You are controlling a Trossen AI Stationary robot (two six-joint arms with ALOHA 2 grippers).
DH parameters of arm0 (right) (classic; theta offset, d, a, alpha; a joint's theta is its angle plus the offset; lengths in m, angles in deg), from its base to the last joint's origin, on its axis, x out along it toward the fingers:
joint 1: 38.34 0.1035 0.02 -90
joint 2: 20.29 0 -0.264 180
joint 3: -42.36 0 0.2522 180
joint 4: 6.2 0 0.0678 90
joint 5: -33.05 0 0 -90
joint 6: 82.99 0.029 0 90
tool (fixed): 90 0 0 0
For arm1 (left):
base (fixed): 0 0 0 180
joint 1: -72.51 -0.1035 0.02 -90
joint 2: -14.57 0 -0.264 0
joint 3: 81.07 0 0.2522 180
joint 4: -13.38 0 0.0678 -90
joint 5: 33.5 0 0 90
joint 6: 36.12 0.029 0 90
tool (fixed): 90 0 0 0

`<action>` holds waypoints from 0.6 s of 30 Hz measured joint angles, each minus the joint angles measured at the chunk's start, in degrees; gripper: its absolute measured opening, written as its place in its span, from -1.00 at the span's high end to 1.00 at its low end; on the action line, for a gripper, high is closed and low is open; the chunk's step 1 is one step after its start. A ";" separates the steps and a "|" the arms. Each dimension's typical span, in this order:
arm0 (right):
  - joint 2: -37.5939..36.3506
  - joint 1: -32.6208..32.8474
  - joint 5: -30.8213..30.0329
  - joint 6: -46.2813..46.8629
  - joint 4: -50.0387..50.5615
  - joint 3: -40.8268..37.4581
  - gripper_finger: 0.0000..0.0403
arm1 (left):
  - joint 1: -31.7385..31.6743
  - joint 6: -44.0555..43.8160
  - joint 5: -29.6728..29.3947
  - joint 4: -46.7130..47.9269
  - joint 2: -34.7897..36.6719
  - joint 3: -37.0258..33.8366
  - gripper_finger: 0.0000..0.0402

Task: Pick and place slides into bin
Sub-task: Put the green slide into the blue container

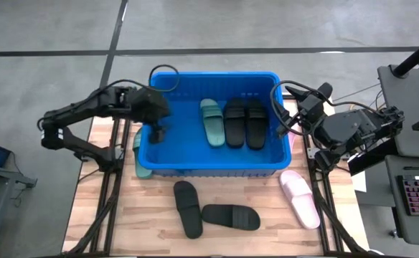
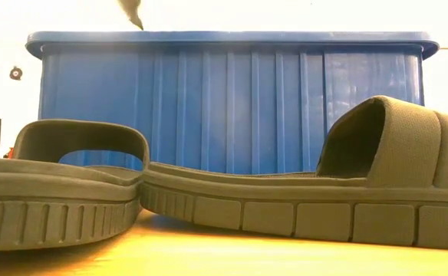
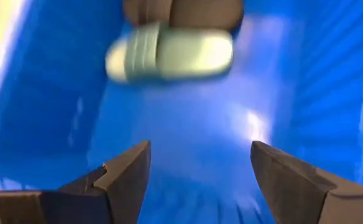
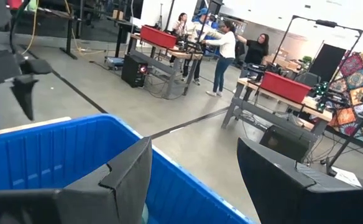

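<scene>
The left gripper (image 1: 157, 133) hangs over the left end of the bin (image 1: 213, 166), jaws released and empty; a green slide (image 1: 212, 122) and two black slides (image 1: 245, 122) lie inside, well to its right; the right gripper (image 1: 282, 130) waits at the bin's right rim, jaws spread, empty; two black slides (image 1: 209, 213) and a pink slide (image 1: 300, 198) lie on the table (image 1: 145, 215) outside the bin.

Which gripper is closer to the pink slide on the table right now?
Right. The right gripper hangs at the bin's right wall, on the same side as the pink slide. The left gripper is above the bin's left end, across the bin from it.
</scene>
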State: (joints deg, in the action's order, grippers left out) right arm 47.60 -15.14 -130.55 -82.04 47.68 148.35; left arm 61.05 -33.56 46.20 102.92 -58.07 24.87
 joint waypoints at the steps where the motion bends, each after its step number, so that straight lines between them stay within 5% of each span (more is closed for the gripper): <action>1: 0.00 0.00 0.00 -0.02 0.03 0.00 -0.12 | 0.32 -1.89 -0.20 2.51 0.36 -0.05 -0.29; 6: 0.00 0.00 -0.02 0.02 0.09 0.00 -0.12 | 2.45 -8.55 -5.48 11.80 1.96 -0.41 -0.29; 12: 0.00 0.00 0.00 0.38 0.09 0.00 -0.12 | 6.51 -12.19 -14.23 11.67 8.15 -2.97 -0.29; 18: 0.00 0.00 0.00 0.50 0.09 -0.15 -0.12 | 7.10 -20.84 -12.99 11.71 17.17 -14.45 -0.29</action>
State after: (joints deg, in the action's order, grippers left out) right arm 47.60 -15.14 -130.55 -81.54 47.76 148.19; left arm 68.15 -54.40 33.21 114.63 -40.90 10.42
